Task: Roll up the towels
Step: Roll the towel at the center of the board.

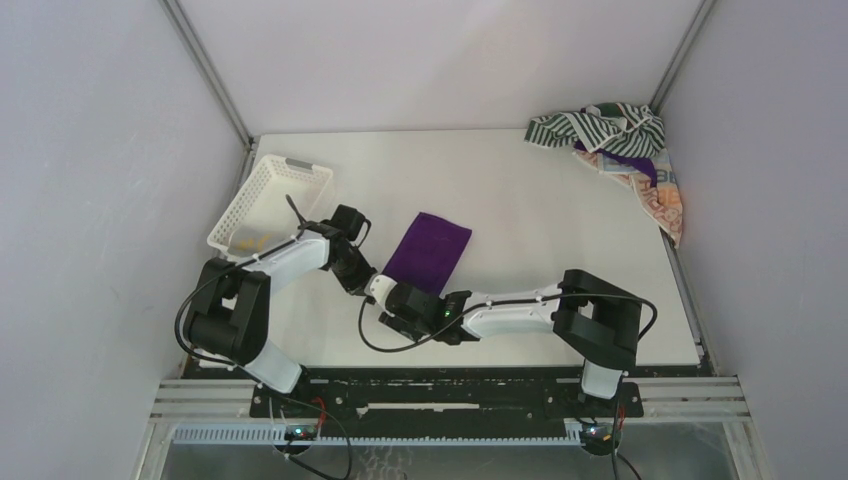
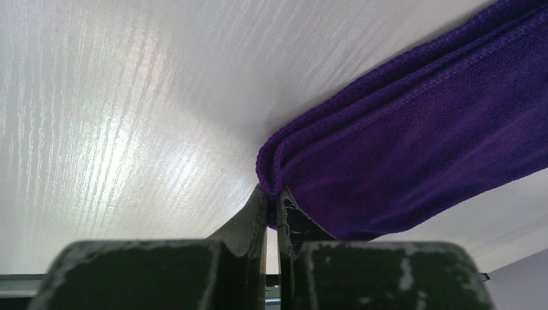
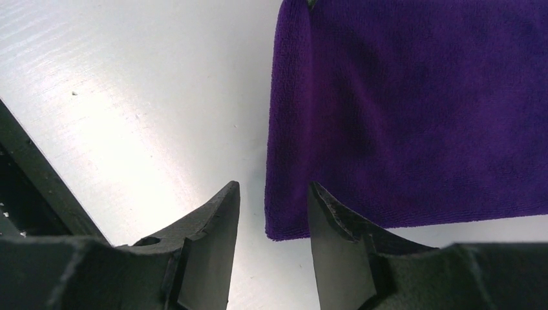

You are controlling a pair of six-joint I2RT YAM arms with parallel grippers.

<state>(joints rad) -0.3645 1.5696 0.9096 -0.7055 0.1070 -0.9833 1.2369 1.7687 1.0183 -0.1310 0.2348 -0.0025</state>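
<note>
The left gripper (image 2: 272,194) is pinched together on the near left corner of the purple towel (image 2: 420,129), with the doubled, stitched edge of the cloth caught right at its fingertips and the rest of the towel running away to the right over the pale bench (image 1: 560,230). The right gripper (image 3: 271,197) is spread apart just beside it, low over the bench at the towel's near edge. One finger is over bare bench and the other over the cloth's border, so the corner lies in the gap between them, ungrasped. From above, the purple towel lies flat as a folded rectangle near the middle of the bench, angled away from the two grippers that meet at its near end. A white lattice basket (image 1: 270,200) stands to the left, behind the left arm. Well apart, in the far right corner, the green-and-white striped towel (image 1: 598,126) lies crumpled on top of the orange and beige patterned towel (image 1: 662,198).
</note>
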